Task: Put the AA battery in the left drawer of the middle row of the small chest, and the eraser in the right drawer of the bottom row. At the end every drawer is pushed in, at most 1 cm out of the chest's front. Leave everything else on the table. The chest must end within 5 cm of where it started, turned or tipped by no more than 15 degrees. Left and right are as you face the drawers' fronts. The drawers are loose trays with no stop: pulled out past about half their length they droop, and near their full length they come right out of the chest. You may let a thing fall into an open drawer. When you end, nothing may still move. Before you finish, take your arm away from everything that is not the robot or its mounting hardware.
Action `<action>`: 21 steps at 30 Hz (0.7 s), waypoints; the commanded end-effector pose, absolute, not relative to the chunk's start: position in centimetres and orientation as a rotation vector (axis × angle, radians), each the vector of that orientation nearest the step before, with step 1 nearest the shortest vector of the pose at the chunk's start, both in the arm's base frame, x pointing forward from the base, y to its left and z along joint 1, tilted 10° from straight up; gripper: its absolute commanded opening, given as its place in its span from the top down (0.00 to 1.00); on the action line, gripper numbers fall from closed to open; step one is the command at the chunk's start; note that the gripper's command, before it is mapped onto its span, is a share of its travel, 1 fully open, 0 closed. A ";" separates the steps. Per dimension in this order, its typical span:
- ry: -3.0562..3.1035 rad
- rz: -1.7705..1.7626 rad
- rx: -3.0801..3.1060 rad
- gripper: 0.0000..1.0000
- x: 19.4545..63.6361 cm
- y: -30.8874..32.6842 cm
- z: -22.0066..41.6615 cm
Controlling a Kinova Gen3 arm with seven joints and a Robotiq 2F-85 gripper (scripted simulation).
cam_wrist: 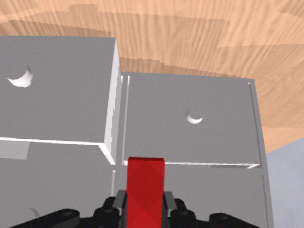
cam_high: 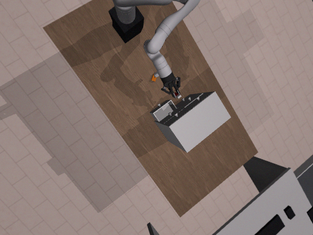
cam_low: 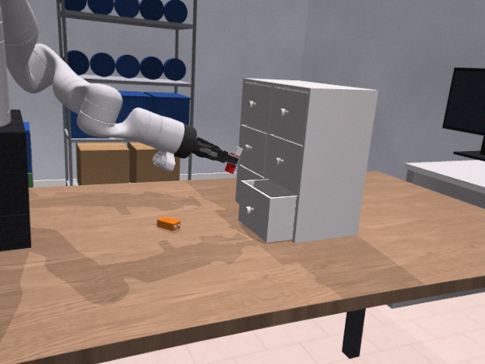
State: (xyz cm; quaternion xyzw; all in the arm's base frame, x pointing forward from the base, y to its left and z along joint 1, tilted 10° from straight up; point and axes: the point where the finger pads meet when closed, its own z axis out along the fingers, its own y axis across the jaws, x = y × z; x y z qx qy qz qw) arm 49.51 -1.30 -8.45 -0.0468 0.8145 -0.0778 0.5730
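My gripper (cam_high: 176,93) (cam_low: 227,157) (cam_wrist: 144,204) is shut on the eraser (cam_high: 177,95) (cam_low: 232,165) (cam_wrist: 146,192), a red block with a white end. It holds the eraser in the air close to the front of the small white chest (cam_high: 197,115) (cam_low: 314,159), at middle-row height. The bottom-row right drawer (cam_high: 164,110) (cam_low: 267,207) is pulled out and looks empty. The eraser is beside and above that drawer, not over it. The other drawers look pushed in. No AA battery shows in any view.
A small orange block (cam_high: 154,77) (cam_low: 168,223) lies on the table behind the gripper. The arm's black base (cam_high: 126,21) stands at the table's far end. A second desk with a monitor (cam_low: 469,107) stands off to the right.
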 end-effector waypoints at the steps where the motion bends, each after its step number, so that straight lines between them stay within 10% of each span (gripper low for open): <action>1: 1.909 -0.191 -0.097 0.81 49.7 -2.2 -8.3; 21: 1.909 -0.191 -0.097 0.81 51.0 -4.3 -8.0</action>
